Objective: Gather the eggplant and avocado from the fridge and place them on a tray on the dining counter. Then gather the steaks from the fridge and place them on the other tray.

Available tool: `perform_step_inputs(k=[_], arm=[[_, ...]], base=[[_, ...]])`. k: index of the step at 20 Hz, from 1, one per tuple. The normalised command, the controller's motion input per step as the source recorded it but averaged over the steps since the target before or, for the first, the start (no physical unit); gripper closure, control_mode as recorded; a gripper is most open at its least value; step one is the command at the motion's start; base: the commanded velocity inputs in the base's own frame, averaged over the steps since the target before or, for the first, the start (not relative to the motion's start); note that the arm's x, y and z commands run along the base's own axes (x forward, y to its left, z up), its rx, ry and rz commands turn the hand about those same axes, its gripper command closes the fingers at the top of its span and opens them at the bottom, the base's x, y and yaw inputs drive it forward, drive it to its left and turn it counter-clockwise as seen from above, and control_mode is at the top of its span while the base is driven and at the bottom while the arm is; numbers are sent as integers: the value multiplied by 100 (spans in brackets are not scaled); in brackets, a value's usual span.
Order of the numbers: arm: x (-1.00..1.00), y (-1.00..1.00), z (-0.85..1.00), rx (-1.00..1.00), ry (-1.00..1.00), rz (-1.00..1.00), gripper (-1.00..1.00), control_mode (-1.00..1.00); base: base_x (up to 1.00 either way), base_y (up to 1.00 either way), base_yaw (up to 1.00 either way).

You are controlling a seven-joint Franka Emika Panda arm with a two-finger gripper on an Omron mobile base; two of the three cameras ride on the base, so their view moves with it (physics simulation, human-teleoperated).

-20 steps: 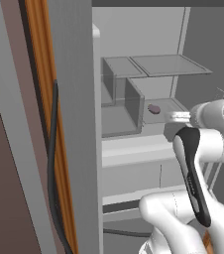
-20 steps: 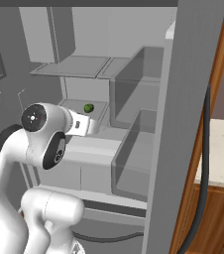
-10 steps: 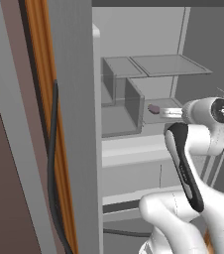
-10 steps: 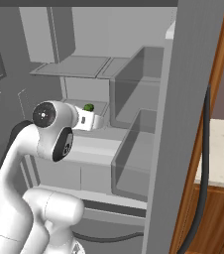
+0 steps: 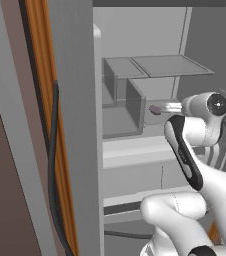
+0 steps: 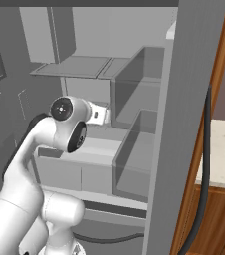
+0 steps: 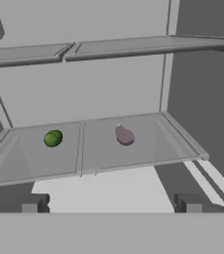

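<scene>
- Green avocado (image 7: pixel 53 138) is seen on the fridge (image 7: pixel 124 89) shelf, ahead and left of the gripper (image 7: pixel 111 203).
- Purple eggplant (image 7: pixel 124 135) lies ahead, slightly right.
- Jaws are spread wide; nothing is held.

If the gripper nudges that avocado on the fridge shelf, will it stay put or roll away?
The avocado looks nearly round and smooth, so it will probably roll if nudged off-centre. It shares a flat shelf with the eggplant, which lies to its right. Its skin looks plain, so the open gripper should probably close squarely across its middle.
</scene>
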Motion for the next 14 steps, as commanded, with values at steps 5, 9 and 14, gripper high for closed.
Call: perform_step_inputs(k=[5, 9, 14], arm=[[34, -25, -31, -2, 0, 0, -100, -100], [26, -12, -47, -4, 0, 0, -100, -100], [50, 0, -33, -1, 0, 0, -100, -100]], base=[[0, 0, 0], [0, 0, 0], [0, 0, 0]])
